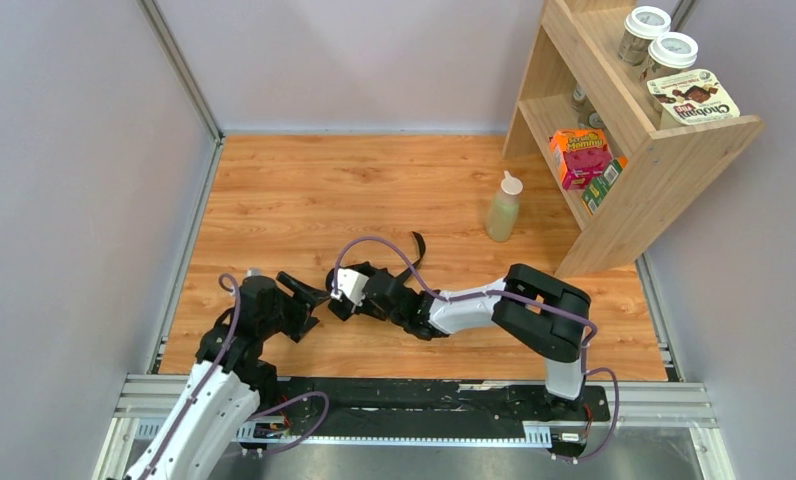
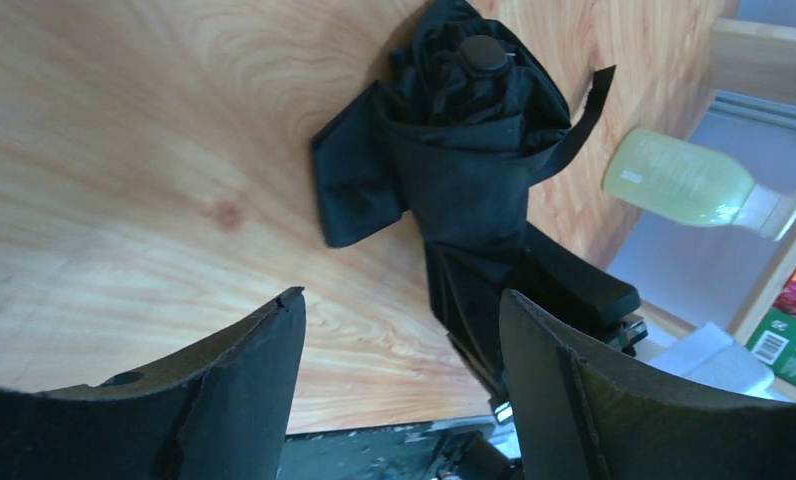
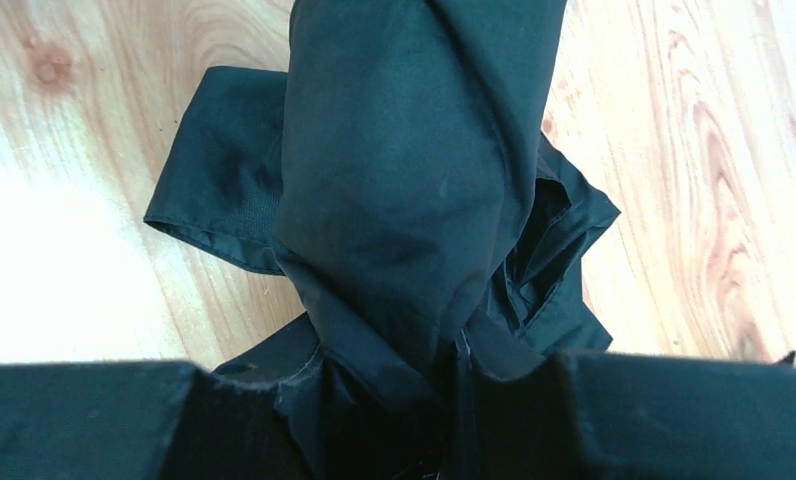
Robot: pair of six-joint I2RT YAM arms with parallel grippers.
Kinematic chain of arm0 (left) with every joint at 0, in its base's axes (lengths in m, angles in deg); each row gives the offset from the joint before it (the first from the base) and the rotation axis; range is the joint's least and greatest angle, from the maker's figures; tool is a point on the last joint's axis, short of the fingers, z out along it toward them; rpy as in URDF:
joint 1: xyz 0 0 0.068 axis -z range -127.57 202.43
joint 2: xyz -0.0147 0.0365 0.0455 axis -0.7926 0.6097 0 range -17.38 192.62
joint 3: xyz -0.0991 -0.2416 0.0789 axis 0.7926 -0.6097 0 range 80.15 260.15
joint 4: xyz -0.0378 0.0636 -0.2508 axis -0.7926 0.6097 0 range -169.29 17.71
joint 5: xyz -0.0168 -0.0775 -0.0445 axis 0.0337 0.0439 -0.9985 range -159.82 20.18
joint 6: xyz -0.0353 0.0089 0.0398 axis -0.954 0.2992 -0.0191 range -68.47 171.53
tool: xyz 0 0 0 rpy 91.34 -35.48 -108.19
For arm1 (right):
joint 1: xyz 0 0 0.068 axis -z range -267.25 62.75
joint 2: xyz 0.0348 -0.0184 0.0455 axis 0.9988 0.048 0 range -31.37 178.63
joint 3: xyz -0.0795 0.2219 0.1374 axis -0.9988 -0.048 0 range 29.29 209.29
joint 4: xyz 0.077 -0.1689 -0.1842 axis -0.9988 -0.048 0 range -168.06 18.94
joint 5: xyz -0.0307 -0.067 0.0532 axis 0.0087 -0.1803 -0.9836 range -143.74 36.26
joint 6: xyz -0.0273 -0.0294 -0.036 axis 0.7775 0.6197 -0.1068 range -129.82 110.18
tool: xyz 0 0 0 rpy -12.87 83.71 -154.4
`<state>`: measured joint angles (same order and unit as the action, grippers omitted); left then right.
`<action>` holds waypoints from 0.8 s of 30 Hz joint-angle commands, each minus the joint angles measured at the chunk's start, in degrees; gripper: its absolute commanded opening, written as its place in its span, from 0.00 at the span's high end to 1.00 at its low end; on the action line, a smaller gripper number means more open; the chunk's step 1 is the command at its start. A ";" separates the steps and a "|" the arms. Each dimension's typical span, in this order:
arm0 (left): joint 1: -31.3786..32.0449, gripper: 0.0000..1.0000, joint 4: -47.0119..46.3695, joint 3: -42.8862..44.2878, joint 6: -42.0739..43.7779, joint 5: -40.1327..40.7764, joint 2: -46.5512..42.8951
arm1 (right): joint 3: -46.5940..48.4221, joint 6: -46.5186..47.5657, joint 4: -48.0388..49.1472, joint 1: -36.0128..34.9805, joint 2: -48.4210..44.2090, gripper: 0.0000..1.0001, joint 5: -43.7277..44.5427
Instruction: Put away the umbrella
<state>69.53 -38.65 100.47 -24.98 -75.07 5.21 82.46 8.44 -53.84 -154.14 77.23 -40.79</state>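
Right gripper [image 3: 414,420] has its jaws clamped on the umbrella [image 2: 464,150], lying on the desk [image 1: 374,190] pointing away; left gripper [image 2: 399,370] gapes wide just short, holding nothing

From my station I see both arms built alike — white shells over the long links, chunky matte-black housings at the joints. A thin lilac cable [image 1: 374,243] loops along the right arm [image 1: 534,310], and a matching one trails down the left arm [image 1: 219,385]. The left gripper [image 2: 399,385] has broad, curved black fingers [image 2: 244,390] with rough-cut edges — the right gripper [image 3: 394,420] shows the same dull black pads.
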 commanded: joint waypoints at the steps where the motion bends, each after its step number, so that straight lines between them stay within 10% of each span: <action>1: -0.23 0.23 -20.49 -2.12 -4.00 -4.67 8.58 | -3.33 -8.33 -9.83 1.15 5.14 1.00 -16.81; 14: 0.73 0.22 -40.28 1.82 -1.72 -9.69 40.48 | -2.28 -8.77 -10.53 3.17 5.40 1.00 -20.95; 24: 3.20 0.28 -36.25 3.06 3.90 -0.28 61.32 | -0.87 -7.63 -12.38 3.26 3.73 1.00 -26.65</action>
<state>71.35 -78.87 105.15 -26.29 -84.08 58.50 83.44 4.39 -53.41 -149.51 77.41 -55.79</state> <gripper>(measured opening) 0.779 0.313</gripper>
